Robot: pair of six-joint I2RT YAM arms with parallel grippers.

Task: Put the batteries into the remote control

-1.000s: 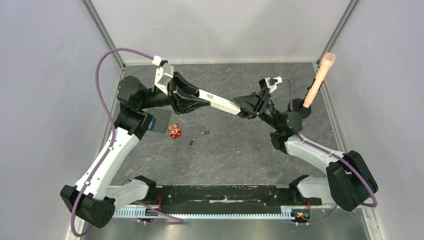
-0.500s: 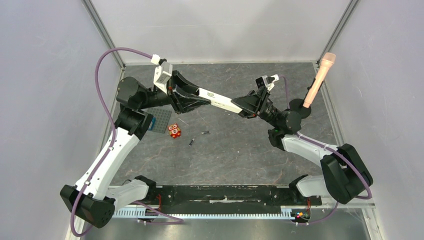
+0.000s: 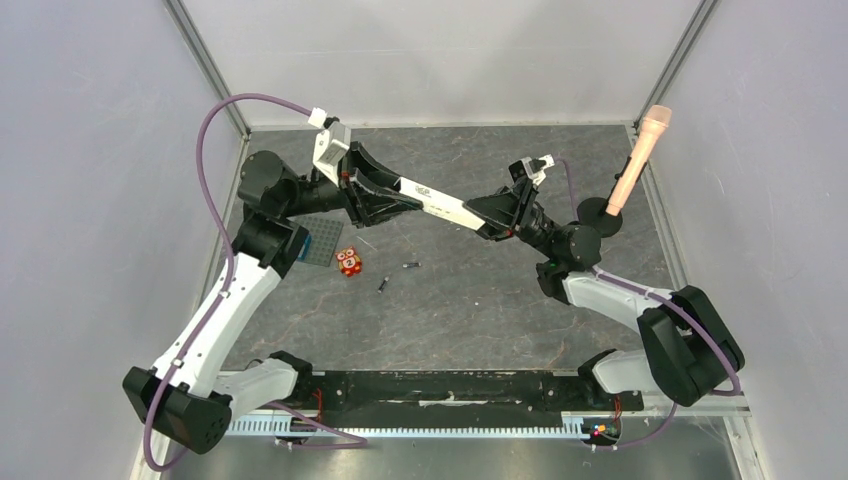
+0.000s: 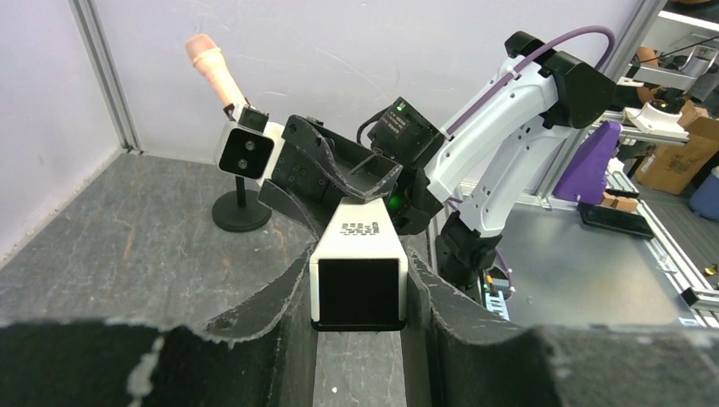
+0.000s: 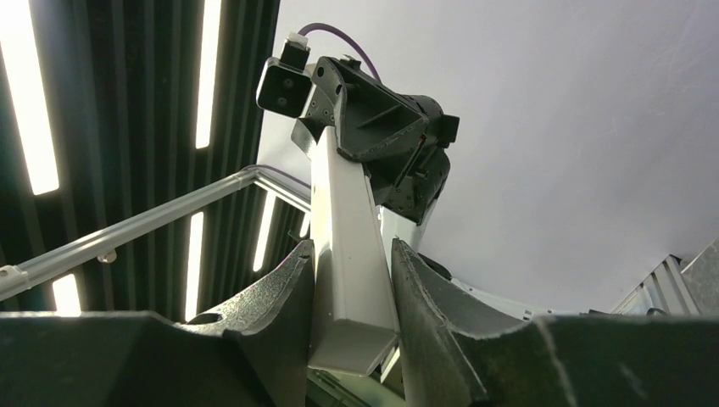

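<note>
The white remote control [image 3: 437, 204] hangs in the air between both arms, above the back of the table. My left gripper [image 3: 395, 190] is shut on its left end; the left wrist view shows that end's dark face [image 4: 357, 288] between my fingers. My right gripper [image 3: 488, 212] is shut on its right end, where the right wrist view shows the white bar [image 5: 349, 254] clamped between the fingers. Two small dark batteries [image 3: 409, 266] [image 3: 383, 284] lie on the table below, apart from both grippers.
A red-orange owl-like toy [image 3: 349, 261] and a grey studded plate [image 3: 322, 243] lie at the left. A pink microphone [image 3: 638, 155] on a black base [image 3: 598, 214] stands at the back right, close behind my right arm.
Both grippers keep hold of the remote. The right wrist has shifted only very slightly, and the remote has hardly moved.
</note>
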